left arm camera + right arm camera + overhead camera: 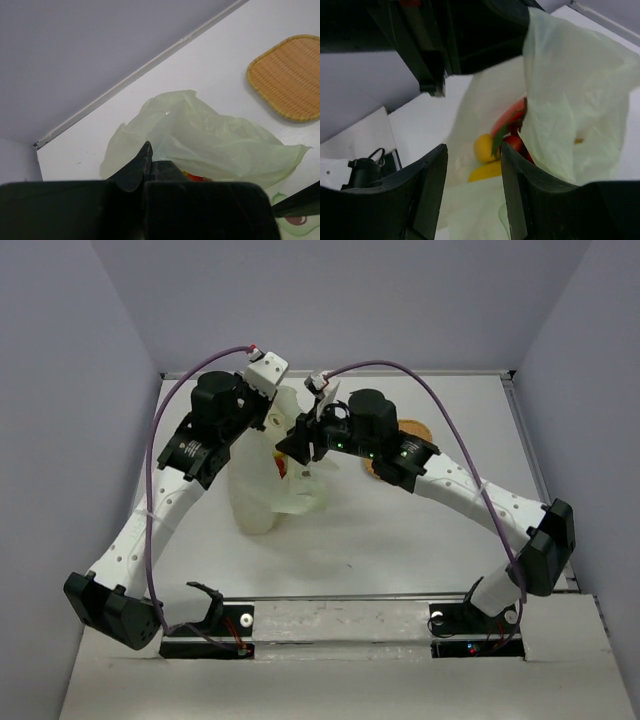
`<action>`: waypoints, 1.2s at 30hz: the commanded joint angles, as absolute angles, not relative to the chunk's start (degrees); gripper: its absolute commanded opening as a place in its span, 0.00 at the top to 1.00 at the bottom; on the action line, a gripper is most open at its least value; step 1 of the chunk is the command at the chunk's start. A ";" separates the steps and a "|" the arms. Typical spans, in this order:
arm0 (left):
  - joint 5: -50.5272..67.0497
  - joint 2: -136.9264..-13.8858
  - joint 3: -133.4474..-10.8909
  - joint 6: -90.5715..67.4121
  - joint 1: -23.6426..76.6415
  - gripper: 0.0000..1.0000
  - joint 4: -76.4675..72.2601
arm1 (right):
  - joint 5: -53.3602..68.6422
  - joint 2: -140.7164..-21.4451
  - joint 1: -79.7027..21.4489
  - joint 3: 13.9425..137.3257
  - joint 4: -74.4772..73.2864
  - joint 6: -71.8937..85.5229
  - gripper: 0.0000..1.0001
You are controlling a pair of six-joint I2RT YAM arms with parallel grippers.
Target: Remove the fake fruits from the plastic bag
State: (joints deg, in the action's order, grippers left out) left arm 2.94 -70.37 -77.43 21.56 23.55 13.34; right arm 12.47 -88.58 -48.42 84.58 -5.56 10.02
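The pale yellow-green plastic bag stands on the table at centre left, held up by its top. My left gripper is shut on the bag's upper edge. My right gripper is open at the bag's mouth, its fingers apart. In the right wrist view the fake fruits lie inside the bag: red berries with a green leaf, a round yellow piece and a yellow banana. A bit of red fruit shows past the left jaws.
An orange woven mat lies behind the right arm, and it also shows in the left wrist view. The table's back edge and the walls are close behind the bag. Both arms crowd the bag.
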 commanded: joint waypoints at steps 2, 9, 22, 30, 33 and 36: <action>2.38 -67.33 -76.65 18.20 24.79 1.00 14.94 | 15.39 -96.93 -49.13 85.51 7.47 14.68 0.51; 1.49 -67.76 -76.64 17.93 24.78 1.00 17.57 | 6.34 -101.07 -49.13 82.36 8.79 13.62 0.60; 0.08 -63.55 -73.49 21.18 23.82 1.00 20.48 | -1.91 -92.39 -51.06 55.03 8.88 14.94 0.64; 12.48 -58.54 -66.80 21.19 27.15 1.00 23.55 | -5.27 -86.76 -51.06 58.27 5.19 11.69 0.60; 12.83 -60.02 -65.83 19.08 27.77 1.00 23.12 | -3.88 -84.99 -51.06 61.86 5.27 9.59 0.55; 12.31 -62.48 -66.97 17.32 27.77 1.00 21.63 | -1.06 -85.86 -51.06 66.26 7.11 9.67 0.50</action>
State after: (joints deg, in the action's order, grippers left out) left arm 10.61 -60.49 -66.54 19.99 27.59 23.38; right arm -2.94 -87.35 -50.70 60.34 3.05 11.62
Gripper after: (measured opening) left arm 0.033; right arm 0.479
